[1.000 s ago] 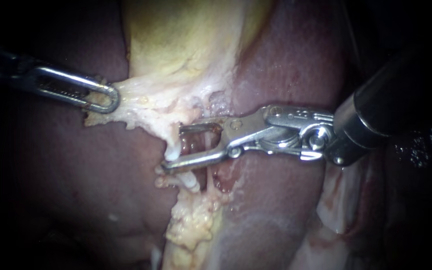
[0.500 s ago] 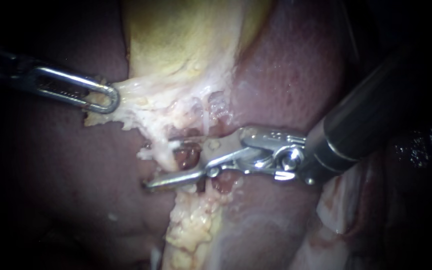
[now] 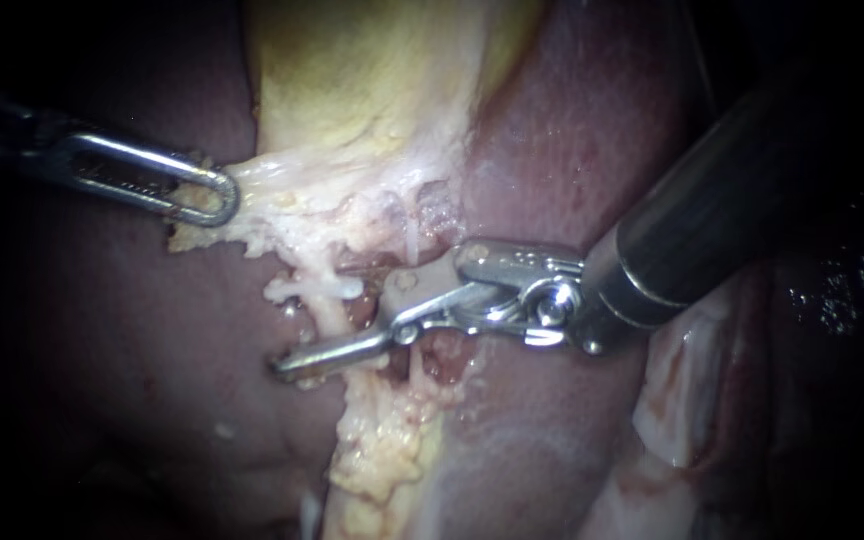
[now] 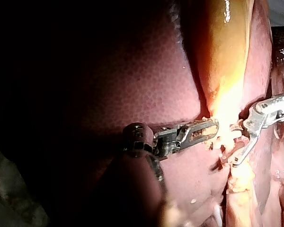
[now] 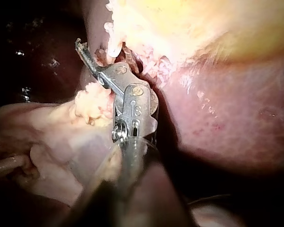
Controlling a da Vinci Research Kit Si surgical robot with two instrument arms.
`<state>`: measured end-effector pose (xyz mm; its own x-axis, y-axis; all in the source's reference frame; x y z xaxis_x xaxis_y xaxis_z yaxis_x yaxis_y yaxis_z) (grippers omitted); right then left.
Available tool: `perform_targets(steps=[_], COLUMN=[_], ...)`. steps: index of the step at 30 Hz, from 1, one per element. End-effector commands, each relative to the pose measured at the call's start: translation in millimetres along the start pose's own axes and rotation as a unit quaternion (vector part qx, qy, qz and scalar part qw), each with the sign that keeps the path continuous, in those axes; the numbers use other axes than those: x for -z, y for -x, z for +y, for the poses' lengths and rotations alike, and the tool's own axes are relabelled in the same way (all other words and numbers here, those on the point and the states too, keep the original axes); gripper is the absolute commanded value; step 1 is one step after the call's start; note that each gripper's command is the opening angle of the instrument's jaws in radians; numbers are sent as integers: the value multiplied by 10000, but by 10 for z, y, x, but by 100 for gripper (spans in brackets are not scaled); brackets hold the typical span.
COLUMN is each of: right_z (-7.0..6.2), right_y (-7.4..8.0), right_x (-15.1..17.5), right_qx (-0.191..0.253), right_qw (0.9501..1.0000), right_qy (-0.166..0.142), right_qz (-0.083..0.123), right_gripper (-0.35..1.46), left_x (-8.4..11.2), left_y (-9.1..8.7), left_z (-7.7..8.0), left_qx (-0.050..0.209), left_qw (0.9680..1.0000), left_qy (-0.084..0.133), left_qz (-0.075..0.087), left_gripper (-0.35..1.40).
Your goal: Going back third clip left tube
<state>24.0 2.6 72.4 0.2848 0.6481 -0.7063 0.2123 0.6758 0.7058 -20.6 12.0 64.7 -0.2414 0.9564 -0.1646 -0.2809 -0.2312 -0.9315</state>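
Liver (image 3: 572, 150) behind, left instrument (image 3: 214, 200) gripping gallbladder (image 3: 352, 90), right instrument (image 3: 324, 328) astride tube (image 3: 328, 306).

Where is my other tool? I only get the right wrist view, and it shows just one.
Observer: The left instrument is on the far side of the pale strands, clamped on frayed tissue at the lower edge of the gallbladder.
Operator: Are the two tools touching?
Observer: No. In the endoscope view that frayed tissue stretches between it and the right instrument, so they are apart.
Operator: What is under my tool's long tip?
Observer: Dark liver. The tip lies just past a pale tube.
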Motion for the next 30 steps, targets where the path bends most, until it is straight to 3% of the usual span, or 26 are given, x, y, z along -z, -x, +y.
perform_targets(steps=[1, 5, 10, 16, 24, 30], right_z=[-1, -8, -27, -42, -40, -47], right_y=[-3, -5, -3, -6, -6, -8], right_x=[6, 25, 44, 49, 49, 62], right_qx=[-4, 36, 29, 75, 72, 209], right_qw=[10000, 9996, 9989, 9989, 9988, 9988], right_qy=[61, 255, 446, 452, 461, 427], right_qz=[25, 82, 127, 128, 131, 120], right_gripper=[50, 50, 50, 50, 50, 50], left_x=[0, 0, 0, 0, 0, 1], left_y=[0, 0, 0, 0, 0, 1], left_z=[0, 0, 0, 0, 0, 1], left_qx=[1, 1, 1, 1, 1, 1], left_qw=[10000, 10000, 10000, 10000, 10000, 10000], left_qy=[-2, -2, -1, -1, -1, -1], left_qz=[1, 1, 0, 0, 1, 1], left_gripper=[-35, -35, -35, -35, -35, -35])
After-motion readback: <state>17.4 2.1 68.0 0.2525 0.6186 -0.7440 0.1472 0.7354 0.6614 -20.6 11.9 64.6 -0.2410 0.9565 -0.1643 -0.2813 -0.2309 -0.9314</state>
